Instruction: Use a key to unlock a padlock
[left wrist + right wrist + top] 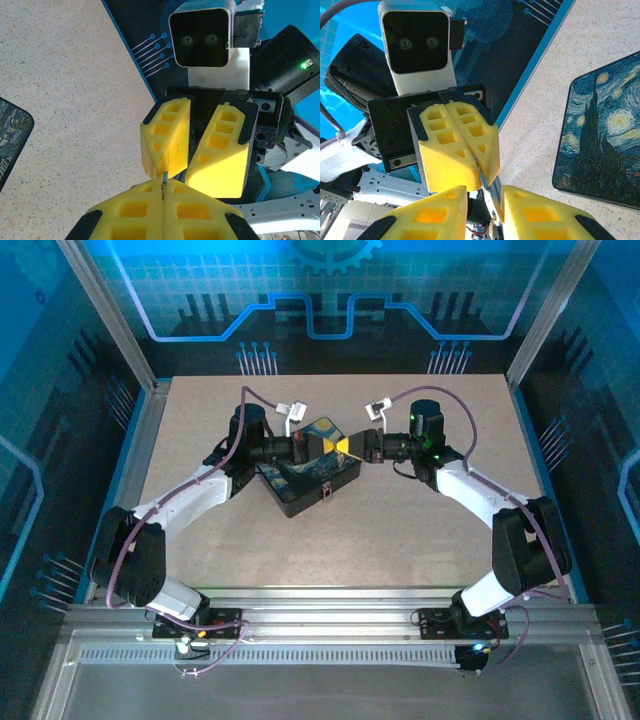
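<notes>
My two grippers meet tip to tip above the table. The left gripper [338, 445] [164, 186] is shut on the key [164, 176], a thin metal sliver poking out between its yellow fingertips. In the right wrist view the key [489, 196] runs from the left gripper's tips [478, 169] down into the right gripper [484, 194] [357, 446]. The right jaws stand a little apart. The key lies against one finger and a dark gap shows on its other side, with a small ring at its lower end. The padlock hangs at the latch on the front of the black box.
A black box with a swirling blue-and-yellow painted lid [300, 480] [600, 135] lies on the speckled table just below and left of the grippers. Blue side walls and a metal frame [150, 390] ring the table. Purple cables [265, 398] loop over both wrists.
</notes>
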You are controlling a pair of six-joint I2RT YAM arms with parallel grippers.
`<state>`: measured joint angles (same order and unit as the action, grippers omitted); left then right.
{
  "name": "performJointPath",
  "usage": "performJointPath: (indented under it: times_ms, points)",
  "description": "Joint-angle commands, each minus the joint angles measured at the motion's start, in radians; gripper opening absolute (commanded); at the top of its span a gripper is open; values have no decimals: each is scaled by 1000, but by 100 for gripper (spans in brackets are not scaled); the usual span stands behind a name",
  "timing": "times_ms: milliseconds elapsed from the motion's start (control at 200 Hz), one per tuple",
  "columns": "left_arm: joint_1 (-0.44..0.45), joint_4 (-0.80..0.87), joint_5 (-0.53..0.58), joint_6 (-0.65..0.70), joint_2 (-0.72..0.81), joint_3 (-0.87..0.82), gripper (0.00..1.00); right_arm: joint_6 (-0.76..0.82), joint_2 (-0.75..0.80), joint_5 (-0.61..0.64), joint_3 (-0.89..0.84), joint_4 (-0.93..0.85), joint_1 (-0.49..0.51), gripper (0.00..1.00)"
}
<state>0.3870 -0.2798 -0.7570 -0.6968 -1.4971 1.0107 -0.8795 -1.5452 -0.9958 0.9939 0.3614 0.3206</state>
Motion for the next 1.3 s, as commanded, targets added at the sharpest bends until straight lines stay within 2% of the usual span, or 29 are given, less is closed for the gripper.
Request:
performJointPath:
  times_ms: [0,215,500,725,765,860,955,1100,1216,1296]
  points:
    - [-18,-45,-5,-20,9,-20,0,-13,-16,-31,5,41,22,24]
    - [-18,-59,-16,-33,4,-25,0,-7,-23,-27,10,48,32,20]
    - [-20,-64,-15,-32,3,-34,0,-5,-18,-31,2,69,33,5]
    - [-23,-52,-8,-30,-2,-37,0,11,-15,-14,0,54,31,0]
    - [-29,-44,-4,-31,-3,-37,7,27,-13,-8,4,30,29,0]
    - [-44,0,22,-22,7,-38,38,107,-4,17,19,-82,20,0]
    - [-56,101,63,19,29,-24,50,234,11,49,46,-282,3,0]
    - [-51,373,225,91,43,35,55,354,20,80,53,-453,-53,0]
    - [41,609,513,102,64,71,56,417,29,120,45,-559,-100,0]
    - [146,737,734,21,77,77,58,450,40,146,38,-623,-128,0]
